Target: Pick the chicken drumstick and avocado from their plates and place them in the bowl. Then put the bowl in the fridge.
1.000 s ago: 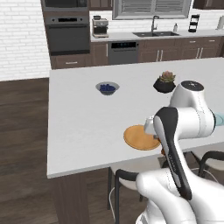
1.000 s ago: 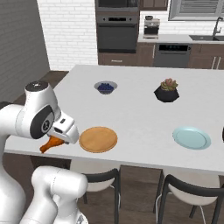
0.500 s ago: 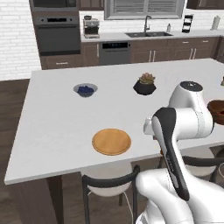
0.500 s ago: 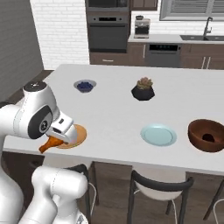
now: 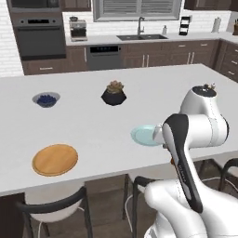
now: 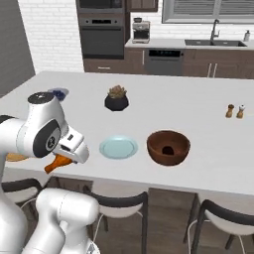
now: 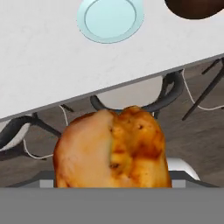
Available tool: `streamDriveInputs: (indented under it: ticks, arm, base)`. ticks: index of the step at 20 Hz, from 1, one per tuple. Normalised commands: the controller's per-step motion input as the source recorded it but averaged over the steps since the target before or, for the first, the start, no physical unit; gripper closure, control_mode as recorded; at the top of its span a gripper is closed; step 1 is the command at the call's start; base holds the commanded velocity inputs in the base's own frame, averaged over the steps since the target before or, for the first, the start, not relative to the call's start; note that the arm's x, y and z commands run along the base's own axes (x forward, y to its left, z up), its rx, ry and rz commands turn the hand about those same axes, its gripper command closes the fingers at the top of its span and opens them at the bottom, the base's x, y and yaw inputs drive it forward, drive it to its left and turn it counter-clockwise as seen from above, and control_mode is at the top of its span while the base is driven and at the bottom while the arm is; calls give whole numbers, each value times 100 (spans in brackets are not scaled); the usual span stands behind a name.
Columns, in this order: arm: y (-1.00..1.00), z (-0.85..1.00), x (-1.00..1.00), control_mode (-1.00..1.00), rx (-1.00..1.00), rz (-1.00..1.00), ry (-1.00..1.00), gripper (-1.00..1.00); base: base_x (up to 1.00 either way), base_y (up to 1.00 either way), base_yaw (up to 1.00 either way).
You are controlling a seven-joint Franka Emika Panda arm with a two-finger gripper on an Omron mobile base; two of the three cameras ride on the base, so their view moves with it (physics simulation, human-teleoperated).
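Drumstick: the chicken drumstick (image 7: pixel 113 148) sits at the lower centre of the hand view, bulbous end toward the camera. In the right base view its orange end (image 6: pixel 55 162) pokes out at the lower left, just above the island's front edge, long axis slanting down and to the left.
Claw: the gripper (image 6: pixel 67 155) is clamped around the drumstick with its jaws spread wide; the fingertips themselves are hidden behind the meat.
Bowl: the reddish-brown bowl (image 6: pixel 168 147) stands right of centre in the right base view, near the front edge of the island (image 6: pixel 198 124), with a small dark lump in its bottom; I cannot tell what it is.
Blue plate: the pale blue-green plate (image 6: pixel 118 147) lies just left of the bowl, apart from it, and is bare; it shows at the top of the hand view (image 7: pixel 110 18).
Wooden plate: the orange-tan disc (image 5: pixel 55 159) lies at the lower left of the left base view, bare.
Small bowl: the grey bowl (image 5: pixel 46 99) holds blueberries.
Pot: the black pot (image 5: pixel 114 94) holds a succulent.
Change: both base views have shifted to the right along the island since half a second ago, so the bowl now sits nearer the middle of the right base view; the grip on the drumstick is unchanged.
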Motion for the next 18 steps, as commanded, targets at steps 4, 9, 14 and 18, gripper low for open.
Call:
streamDriveInputs:
  ticks: [4,9,14,18]
  arm:
    - [0,0,0,100,0,0,0,100]
    - [0,0,0,100,0,0,0,100]
    - [0,0,0,100,0,0,0,100]
    - [0,0,0,100,0,0,0,100]
  base:
    - [0,-100,1]
    - [1,-82,0]
    - [19,-28,0]
    - [46,0,1]
